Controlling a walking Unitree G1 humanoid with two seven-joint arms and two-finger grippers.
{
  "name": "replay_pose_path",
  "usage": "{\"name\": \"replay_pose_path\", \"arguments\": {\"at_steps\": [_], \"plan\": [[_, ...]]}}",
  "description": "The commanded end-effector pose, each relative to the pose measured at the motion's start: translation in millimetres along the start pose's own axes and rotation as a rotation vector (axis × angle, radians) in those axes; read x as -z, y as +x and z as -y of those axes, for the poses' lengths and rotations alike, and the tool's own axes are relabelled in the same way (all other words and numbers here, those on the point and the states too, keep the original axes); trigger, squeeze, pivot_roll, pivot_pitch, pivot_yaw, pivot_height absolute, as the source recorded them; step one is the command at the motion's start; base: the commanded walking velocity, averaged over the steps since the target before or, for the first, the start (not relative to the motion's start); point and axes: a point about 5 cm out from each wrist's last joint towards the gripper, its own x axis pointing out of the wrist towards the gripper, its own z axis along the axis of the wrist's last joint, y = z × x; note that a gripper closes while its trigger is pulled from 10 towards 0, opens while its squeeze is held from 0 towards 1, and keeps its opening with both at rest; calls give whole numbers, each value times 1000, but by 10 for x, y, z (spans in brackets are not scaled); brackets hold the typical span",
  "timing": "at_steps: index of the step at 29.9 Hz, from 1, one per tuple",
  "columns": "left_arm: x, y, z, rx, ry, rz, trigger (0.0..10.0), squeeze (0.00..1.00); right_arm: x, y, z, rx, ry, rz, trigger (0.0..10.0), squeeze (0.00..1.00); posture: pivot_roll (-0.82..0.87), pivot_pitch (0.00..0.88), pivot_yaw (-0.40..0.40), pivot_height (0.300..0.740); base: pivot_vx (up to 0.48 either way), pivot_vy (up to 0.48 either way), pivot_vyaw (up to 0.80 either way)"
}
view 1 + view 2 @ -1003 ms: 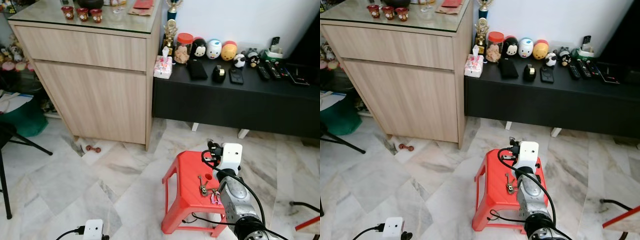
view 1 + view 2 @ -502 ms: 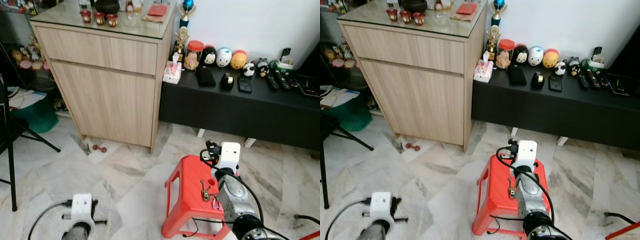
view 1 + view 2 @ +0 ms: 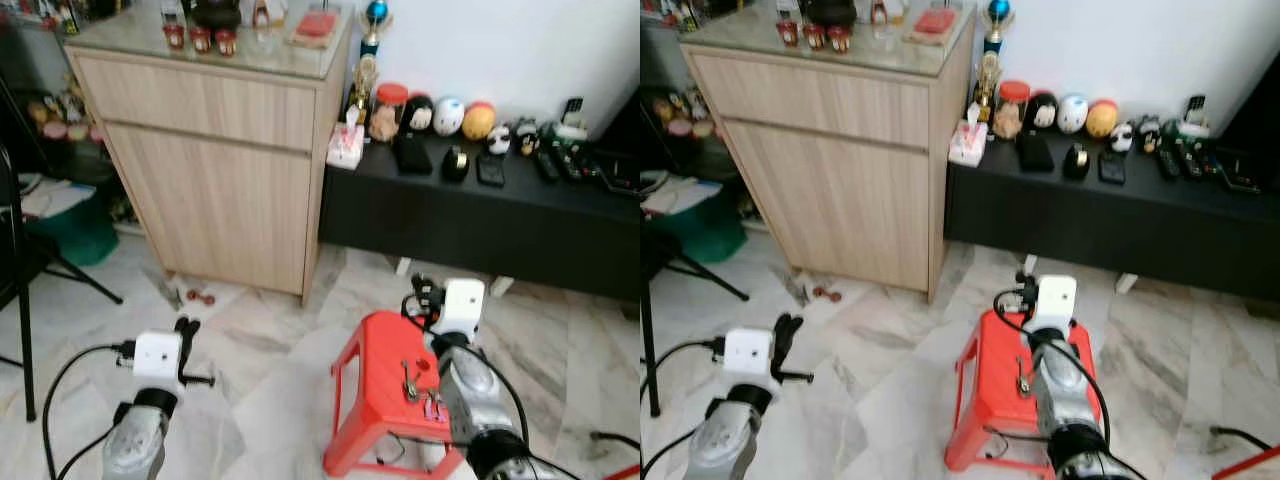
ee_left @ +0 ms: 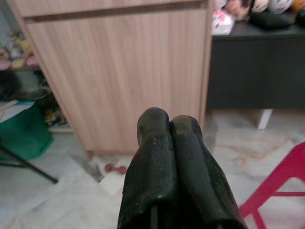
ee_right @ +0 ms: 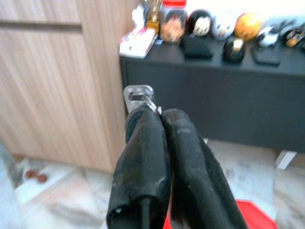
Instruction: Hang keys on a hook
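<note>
My right gripper [image 3: 419, 292] is held over the red stool [image 3: 372, 352], pointing toward the black cabinet. In the right wrist view its fingers [image 5: 143, 143] are shut on a silver key [image 5: 138, 95] that sticks out at their tips. A bunch of keys with a pink tag [image 3: 412, 384] shows over the stool's seat beside my right arm; I cannot tell whether it hangs or lies there. My left gripper [image 3: 186, 333] is raised over the marble floor at the left, shut with nothing in it [image 4: 169, 120].
A tall wooden cabinet [image 3: 215, 150] stands ahead on the left, with small cups on its glass top. A low black cabinet [image 3: 480, 215] with jars, toys and remotes runs along the wall. A black chair leg [image 3: 22, 330] and green bag [image 3: 62, 230] are at far left.
My left arm has risen into view with its gripper shut. The camera has shifted a little. The right gripper stays shut on the key over the stool.
</note>
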Motion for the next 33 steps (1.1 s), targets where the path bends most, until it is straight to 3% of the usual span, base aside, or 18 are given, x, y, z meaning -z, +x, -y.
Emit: {"name": "replay_pose_path", "arguments": {"at_steps": [1, 11, 19, 25, 29, 33], "plan": [[-35, -17, 95, 30, -17, -6, 10000, 0, 3, -35, 65, 12, 1, -3, 10000, 0, 100, 0, -92, 740, 0, 0, 0], [-241, -174, 366, 127, -48, -14, 10000, 0, -8, -128, 72, 13, 19, 5, 10000, 0, 106, 0, -102, 740, 0, 0, 0], [-204, -54, 322, 81, -55, -51, 10000, 0, -7, -120, 67, 19, 25, -10, 10000, 0, 108, 0, -105, 740, 0, 0, 0], [-52, 16, 205, 34, -13, -125, 10000, 0, 22, -120, 44, -9, -32, -30, 10000, 0, 96, 0, -102, 740, 0, 0, 0], [-64, -7, 53, 21, 31, -122, 10000, 0, 15, -183, 152, -7, -66, -29, 10000, 0, 109, 0, -110, 740, 0, 0, 0], [-42, 63, -158, -66, 41, -127, 10000, 0, 17, -238, 281, 28, -79, -36, 10000, 0, 110, 0, -114, 740, 0, 0, 0]]}}
